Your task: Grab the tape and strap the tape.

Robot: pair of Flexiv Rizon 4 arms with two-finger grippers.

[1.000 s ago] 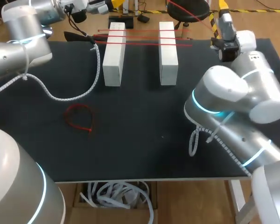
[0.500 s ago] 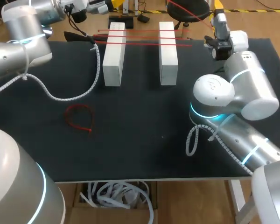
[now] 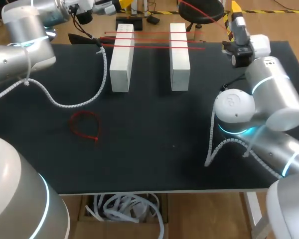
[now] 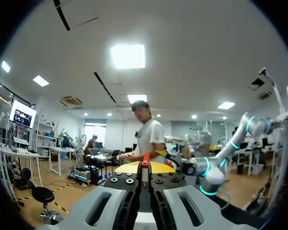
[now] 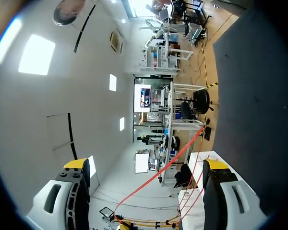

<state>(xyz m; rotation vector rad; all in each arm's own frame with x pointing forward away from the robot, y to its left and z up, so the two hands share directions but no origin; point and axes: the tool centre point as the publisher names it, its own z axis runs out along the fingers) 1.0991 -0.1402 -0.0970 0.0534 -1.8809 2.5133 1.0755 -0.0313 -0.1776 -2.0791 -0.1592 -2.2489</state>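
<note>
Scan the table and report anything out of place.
One red tie lies curled in a loop, alone on the black table toward its left, while the other red strips lie straight across the two white blocks. Nothing looks spilled or broken.

2 white blocks (image 3: 120, 59) on the bench (image 3: 154, 149), w/ 3 red tapes (image 3: 149, 41) across them (thin lines, so approx.). 1 red loop (image 3: 84, 124). 2 arms (image 3: 25, 45).

Nothing legible from my side: no text, labels, brands, numbers or signs readable in head or either wrist view.
</note>
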